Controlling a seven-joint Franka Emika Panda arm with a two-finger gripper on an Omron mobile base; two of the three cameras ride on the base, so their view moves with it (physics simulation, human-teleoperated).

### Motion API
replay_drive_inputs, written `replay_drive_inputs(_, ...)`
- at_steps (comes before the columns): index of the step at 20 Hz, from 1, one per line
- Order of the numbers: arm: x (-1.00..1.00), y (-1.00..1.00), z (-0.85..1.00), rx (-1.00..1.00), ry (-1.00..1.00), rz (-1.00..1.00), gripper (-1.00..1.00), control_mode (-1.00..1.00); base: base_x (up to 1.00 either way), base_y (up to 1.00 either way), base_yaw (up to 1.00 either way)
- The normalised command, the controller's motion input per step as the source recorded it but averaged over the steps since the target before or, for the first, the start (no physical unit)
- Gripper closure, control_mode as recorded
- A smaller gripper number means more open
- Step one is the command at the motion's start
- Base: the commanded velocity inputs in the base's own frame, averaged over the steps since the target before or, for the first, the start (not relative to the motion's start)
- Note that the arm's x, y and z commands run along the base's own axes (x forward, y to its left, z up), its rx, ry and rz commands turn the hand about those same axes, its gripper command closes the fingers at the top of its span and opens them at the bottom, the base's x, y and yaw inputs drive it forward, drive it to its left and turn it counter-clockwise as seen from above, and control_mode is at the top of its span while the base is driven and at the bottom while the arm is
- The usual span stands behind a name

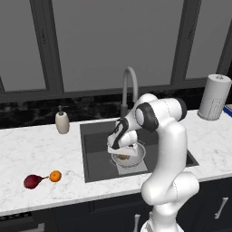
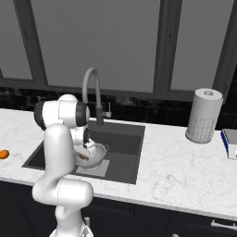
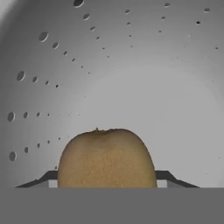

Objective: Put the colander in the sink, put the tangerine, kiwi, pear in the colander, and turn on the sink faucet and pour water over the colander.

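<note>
I have the fingers [image 3: 106, 181] clamped on the kiwi [image 3: 106, 158] inside the colander [image 1: 136, 156] in the sink [image 1: 97, 154]; tangerine [image 1: 55, 176] and pear [image 1: 31, 181] lie on the table [image 1: 36, 149], left.

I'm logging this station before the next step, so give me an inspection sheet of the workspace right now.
Surface: white marble counter, sink set in it.
Job's things: colander in the sink; kiwi low in the colander; tangerine and pear on the counter; sink faucet, no water seen.
Clutter: soap dispenser, paper towel roll.
Grippers: tool shut on kiwi.
Cables: nothing seen.
Surroundings: dark windows, dark cabinets.
</note>
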Motion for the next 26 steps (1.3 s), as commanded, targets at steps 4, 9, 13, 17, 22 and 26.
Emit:
replay_drive_inputs(4, -0.01, 0.0, 0.0, 0.0, 0.0, -0.01, -1.0, -1.0, 0.0, 0.0, 0.0)
replay_drive_inputs(9, -0.26, 0.0, 0.1, 0.0, 0.0, -0.04, -1.0, -1.0, 0.0, 0.0, 0.0)
replay_drive_inputs(13, -0.35, 0.0, 0.35, 0.0, 0.0, -0.07, -1.0, -1.0, 0.0, 0.0, 0.0)
replay_drive_inputs(17, -0.51, 0.0, 0.53, 0.0, 0.0, -0.09, -1.0, -1.0, 0.0, 0.0, 0.0)
replay_drive_inputs(22, -0.56, 0.0, 0.65, 0.0, 0.0, -0.12, -1.0, -1.0, 0.0, 0.0, 0.0)
replay_drive_inputs(26, -0.45, 0.01, 0.8, 0.0, 0.0, -0.08, -1.0, -1.0, 0.0, 0.0, 0.0)
